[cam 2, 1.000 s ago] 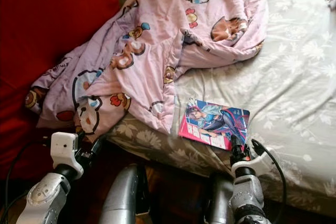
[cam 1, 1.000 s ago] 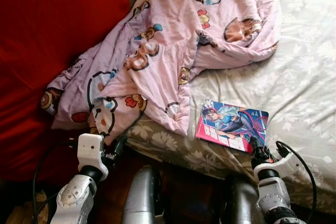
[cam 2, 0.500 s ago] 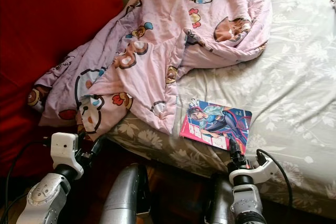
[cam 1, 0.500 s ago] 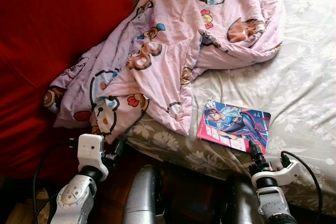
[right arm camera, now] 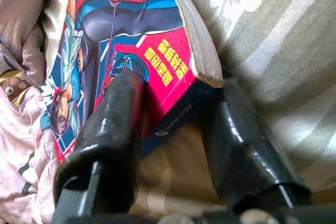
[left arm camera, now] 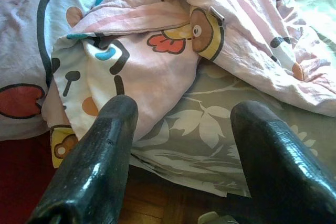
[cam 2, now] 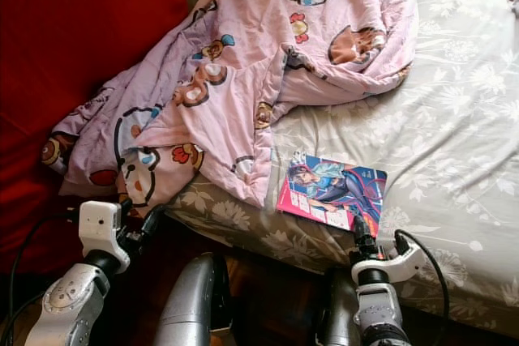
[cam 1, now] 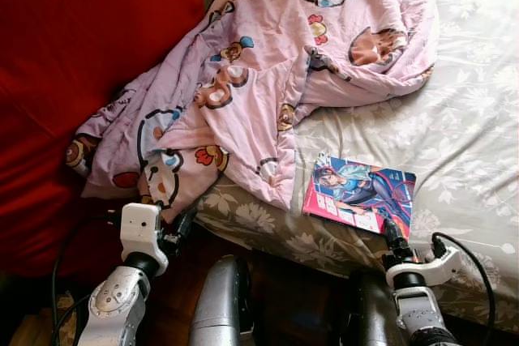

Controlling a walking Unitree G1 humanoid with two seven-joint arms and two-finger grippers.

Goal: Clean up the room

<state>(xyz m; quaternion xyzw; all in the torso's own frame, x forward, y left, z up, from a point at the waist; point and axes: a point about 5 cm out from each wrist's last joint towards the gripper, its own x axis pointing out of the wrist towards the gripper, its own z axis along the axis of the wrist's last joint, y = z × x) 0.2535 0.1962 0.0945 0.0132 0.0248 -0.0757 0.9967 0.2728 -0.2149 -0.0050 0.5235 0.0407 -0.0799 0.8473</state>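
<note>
The book [cam 1: 359, 194] lies on the bed [cam 1: 470, 135] near its edge, beside the pink blanket [cam 1: 268, 62]. The right end effector [right arm camera: 173, 129] is spread open, straddling the book's corner. The left end effector [left arm camera: 181, 145] hangs open by the blanket's hem.

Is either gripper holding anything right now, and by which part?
Nothing is clamped yet. The right gripper is open, its fingers straddling the near corner of the comic book. The left gripper is open, short of the blanket.

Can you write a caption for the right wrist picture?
Right gripper, fingers apart, closes in on the corner of a comic book lying on the floral bedsheet.
</note>
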